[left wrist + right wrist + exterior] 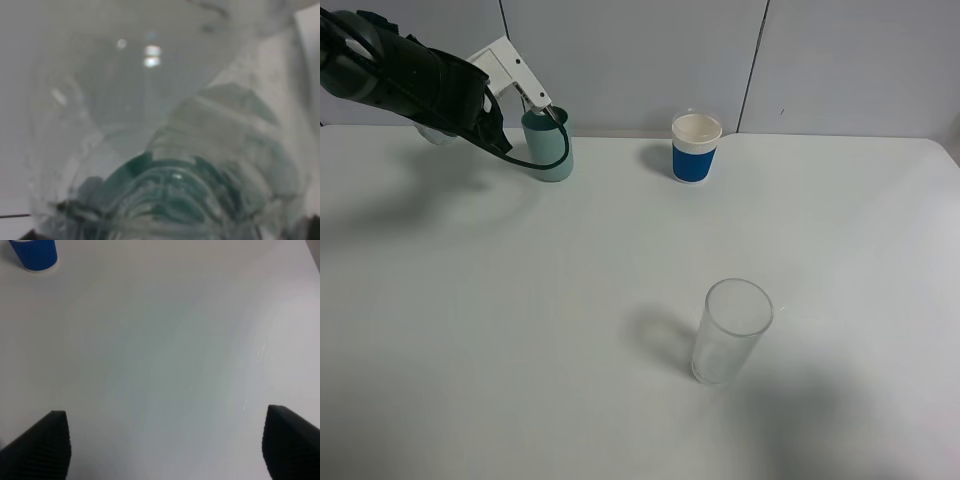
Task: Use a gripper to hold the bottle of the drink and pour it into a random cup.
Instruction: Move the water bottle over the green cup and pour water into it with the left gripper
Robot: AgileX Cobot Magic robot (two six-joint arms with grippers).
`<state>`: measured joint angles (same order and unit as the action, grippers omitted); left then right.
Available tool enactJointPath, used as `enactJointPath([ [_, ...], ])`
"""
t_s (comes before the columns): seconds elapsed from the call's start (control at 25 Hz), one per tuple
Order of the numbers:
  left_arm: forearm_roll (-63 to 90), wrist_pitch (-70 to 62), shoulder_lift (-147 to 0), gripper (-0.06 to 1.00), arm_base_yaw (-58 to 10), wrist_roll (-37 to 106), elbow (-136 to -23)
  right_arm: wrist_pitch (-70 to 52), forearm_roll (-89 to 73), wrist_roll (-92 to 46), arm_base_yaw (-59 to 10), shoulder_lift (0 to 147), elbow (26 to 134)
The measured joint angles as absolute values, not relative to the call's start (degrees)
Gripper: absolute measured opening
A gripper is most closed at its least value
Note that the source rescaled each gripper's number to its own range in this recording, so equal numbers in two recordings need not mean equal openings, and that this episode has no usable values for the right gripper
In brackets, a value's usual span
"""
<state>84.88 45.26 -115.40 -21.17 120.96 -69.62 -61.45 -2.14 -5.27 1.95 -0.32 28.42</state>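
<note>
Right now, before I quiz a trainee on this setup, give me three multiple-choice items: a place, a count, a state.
1. The teal cup stands: A) back left, at the left gripper; B) front right; C) front centre.
2. Drinking vessels in the high view: A) two; B) three; C) five.
3. On the right gripper, the jaws are: A) open, holding nothing; B) shut on a spoon; C) shut on a lid.
Answers: A, the white jaws hang at its rim; B, teal cup, blue-sleeved cup, clear glass; A, bare table shows between them.
</note>
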Motion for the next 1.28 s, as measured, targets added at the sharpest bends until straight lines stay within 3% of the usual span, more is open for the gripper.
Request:
enactJointPath([
  [1.28,84.5,51.4,-118.1,0.00,-21.7,133.7,-72.4,-61.4,-2.1,-5.3,1.9,-0.3,28.4],
])
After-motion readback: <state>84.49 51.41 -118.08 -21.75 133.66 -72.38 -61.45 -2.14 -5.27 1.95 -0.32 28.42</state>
